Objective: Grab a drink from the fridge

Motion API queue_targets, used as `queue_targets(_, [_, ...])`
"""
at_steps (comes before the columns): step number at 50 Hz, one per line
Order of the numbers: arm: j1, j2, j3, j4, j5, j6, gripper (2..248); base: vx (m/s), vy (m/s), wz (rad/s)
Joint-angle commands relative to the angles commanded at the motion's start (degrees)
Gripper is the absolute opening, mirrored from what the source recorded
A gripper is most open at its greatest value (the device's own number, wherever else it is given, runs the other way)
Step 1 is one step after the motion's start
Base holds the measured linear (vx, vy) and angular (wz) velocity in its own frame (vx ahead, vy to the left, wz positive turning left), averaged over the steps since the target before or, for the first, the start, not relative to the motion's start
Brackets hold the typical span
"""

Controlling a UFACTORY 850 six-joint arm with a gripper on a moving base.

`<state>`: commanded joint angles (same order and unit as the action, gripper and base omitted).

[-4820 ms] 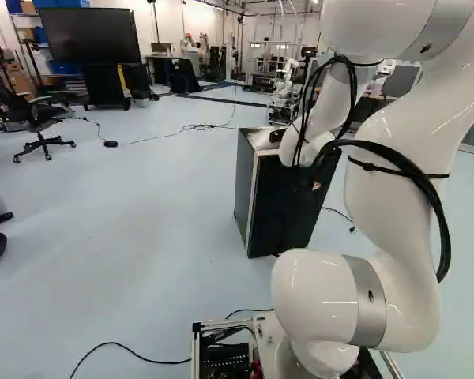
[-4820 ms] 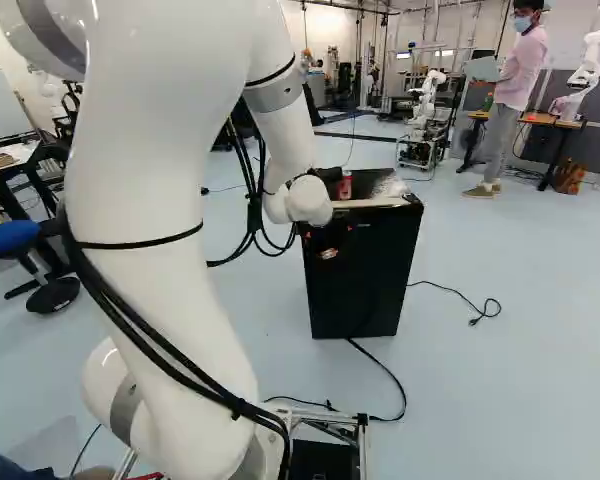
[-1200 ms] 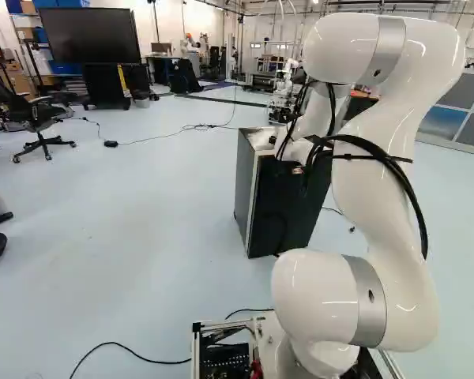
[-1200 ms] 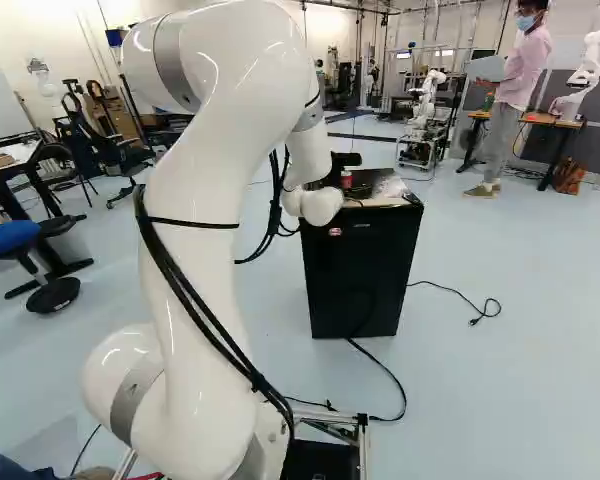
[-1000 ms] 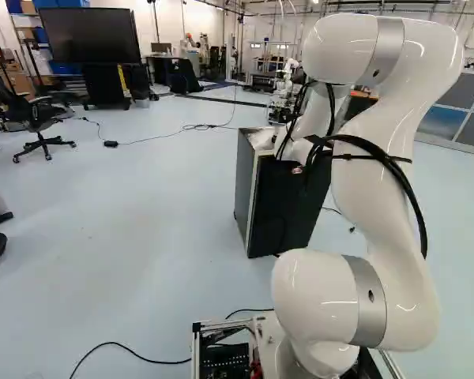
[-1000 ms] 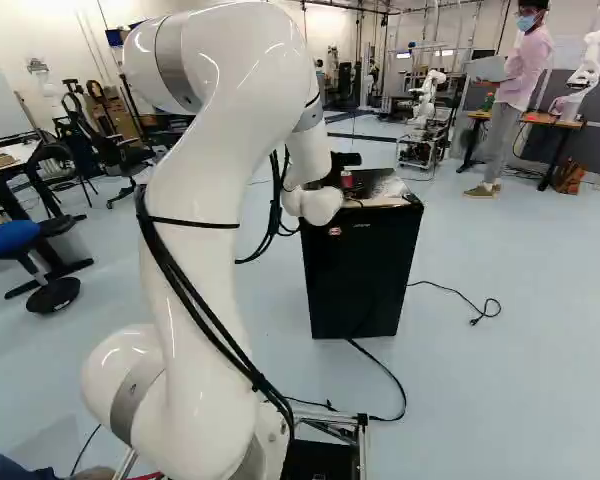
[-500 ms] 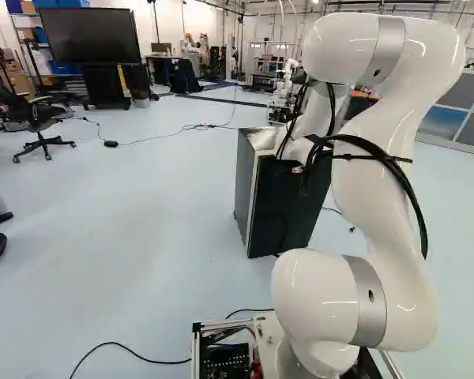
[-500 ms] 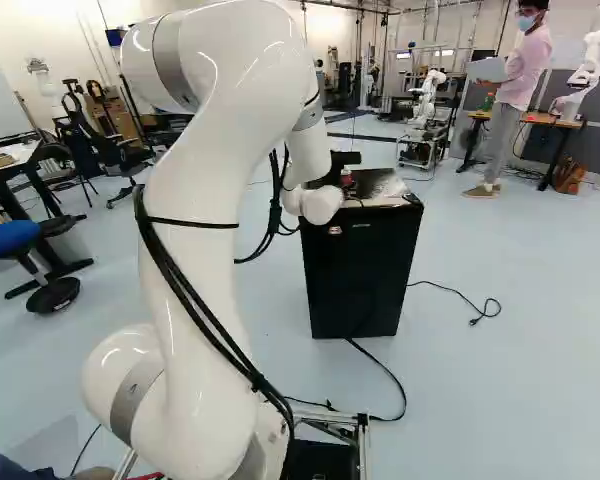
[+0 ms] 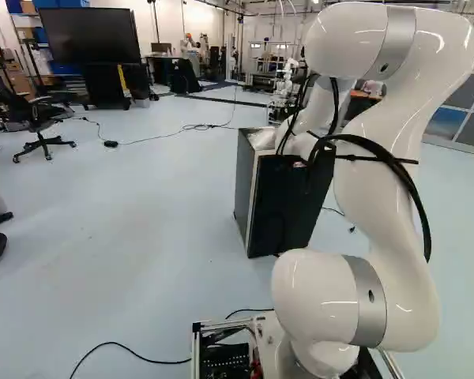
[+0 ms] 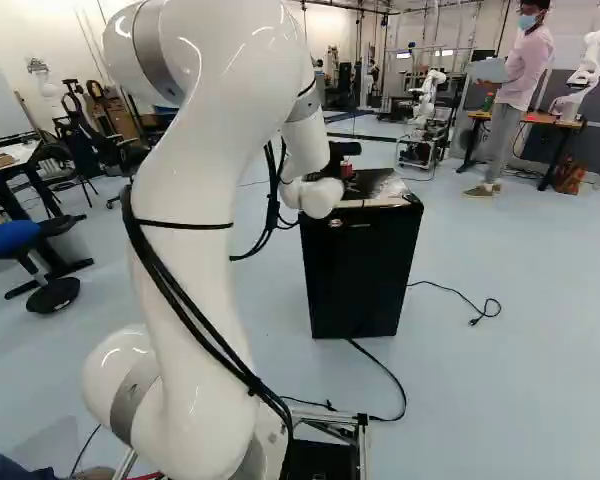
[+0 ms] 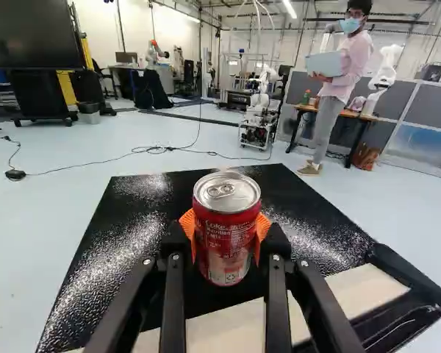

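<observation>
In the right base view the gripper (image 10: 336, 158) shows as a dark shape over the black fridge (image 10: 362, 270), largely hidden behind the white wrist. Seen from the wrist, the gripper (image 11: 226, 234) is shut on a red drink can (image 11: 226, 213), an orange pad pressing it from either side. The can stands upright with its silver lid up, over the glossy black fridge top (image 11: 140, 213). Part of the red can also shows beside the gripper in the right base view. The fridge's front appears closed.
A pale strip (image 11: 367, 290) runs along the fridge top's near edge. Black cables (image 10: 385, 375) lie on the floor near the fridge. Another robot (image 10: 427, 105) stands beyond it, and a further one (image 10: 588, 70) is by a wooden table.
The arm has shifted slightly up and back over the last half second, and the red can has risen a little with the gripper. The base has stayed put.
</observation>
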<state>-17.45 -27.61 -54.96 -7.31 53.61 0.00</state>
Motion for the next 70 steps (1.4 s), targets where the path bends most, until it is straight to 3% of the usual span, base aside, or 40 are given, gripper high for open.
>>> queue_targets(40, [0.18,2.61,0.44,0.07,-0.04,0.0,96,0.0,0.0,0.0])
queue_targets(70, [2.05,7.04,5.8,0.86,-0.42,0.0,96,0.0,0.0,0.0])
